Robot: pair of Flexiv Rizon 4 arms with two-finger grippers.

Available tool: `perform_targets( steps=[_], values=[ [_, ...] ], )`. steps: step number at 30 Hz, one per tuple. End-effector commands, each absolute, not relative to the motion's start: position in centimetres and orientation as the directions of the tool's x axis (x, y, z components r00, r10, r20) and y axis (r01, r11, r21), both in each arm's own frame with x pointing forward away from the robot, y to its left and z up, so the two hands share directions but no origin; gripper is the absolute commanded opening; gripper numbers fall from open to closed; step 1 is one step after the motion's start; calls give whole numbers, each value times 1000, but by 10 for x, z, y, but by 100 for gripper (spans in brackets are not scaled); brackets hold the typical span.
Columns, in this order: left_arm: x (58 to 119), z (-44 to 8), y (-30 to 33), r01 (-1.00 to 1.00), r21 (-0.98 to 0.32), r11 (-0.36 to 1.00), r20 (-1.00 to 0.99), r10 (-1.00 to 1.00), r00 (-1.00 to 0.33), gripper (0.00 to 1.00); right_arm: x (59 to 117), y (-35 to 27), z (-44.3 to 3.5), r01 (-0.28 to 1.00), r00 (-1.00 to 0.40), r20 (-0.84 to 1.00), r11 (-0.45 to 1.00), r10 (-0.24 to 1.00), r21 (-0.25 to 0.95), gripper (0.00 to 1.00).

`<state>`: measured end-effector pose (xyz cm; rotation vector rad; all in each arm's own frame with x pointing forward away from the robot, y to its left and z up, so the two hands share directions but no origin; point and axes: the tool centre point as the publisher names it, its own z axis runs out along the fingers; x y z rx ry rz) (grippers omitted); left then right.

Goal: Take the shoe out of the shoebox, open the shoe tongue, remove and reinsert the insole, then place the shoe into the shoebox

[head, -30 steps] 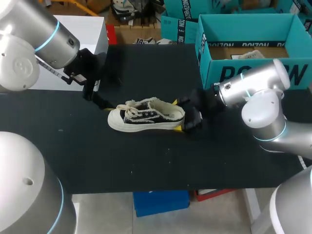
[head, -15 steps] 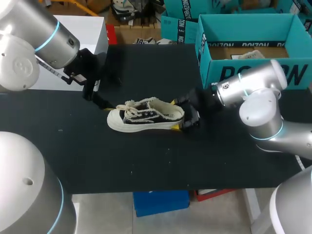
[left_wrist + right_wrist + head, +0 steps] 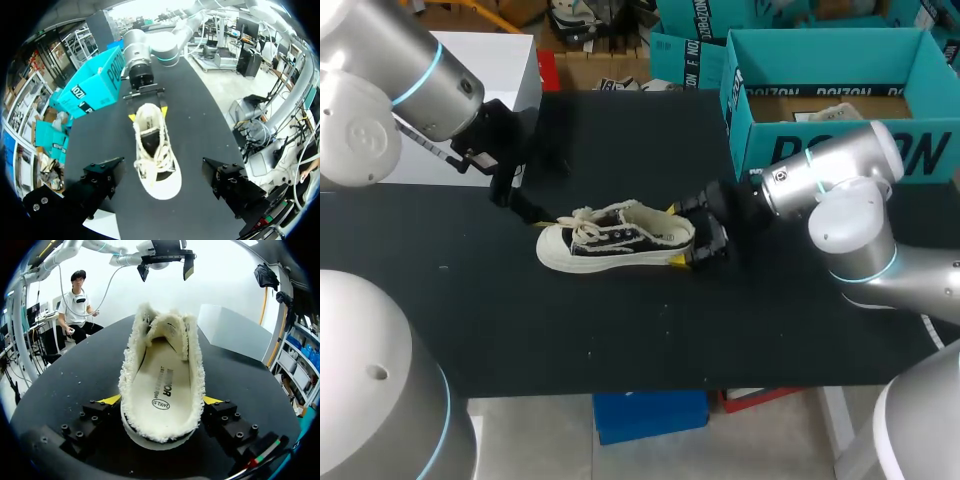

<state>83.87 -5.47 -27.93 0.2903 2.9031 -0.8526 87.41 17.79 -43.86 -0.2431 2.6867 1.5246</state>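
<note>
Right wrist view: right gripper point(image 3: 162, 400) clasps the shoe point(image 3: 162, 370) at its heel, fingers heel-width apart. Shoe lies on the table point(image 3: 620, 330), shoebox point(image 3: 745, 110) behind its heel; left gripper point(image 3: 167, 182) gapes empty at its toe.

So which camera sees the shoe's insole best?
The right wrist view: it looks straight into the shoe, so the insole lies open. The left wrist view catches a patch past the laces; the head view hardly any.
</note>
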Motion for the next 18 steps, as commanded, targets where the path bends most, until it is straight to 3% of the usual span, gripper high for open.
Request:
perform_targets(
  steps=[1,6,11,18],
  values=[
    [832,-274,-74,254,-500,828,-183,185,-966,100,876,183,-444,-157,-987,-113,504,-115,849,0],
    [829,-265,-94,428,-469,773,-284,326,-901,100,876,183,-444,-157,-987,-113,504,-115,849,0],
    [834,-261,-104,663,-412,624,-372,549,-748,100,876,183,-444,-157,-987,-113,504,-115,849,0],
    [837,-250,-113,782,-335,526,-382,683,-622,100,876,183,-444,-157,-987,-113,504,-115,849,0]
  ],
)
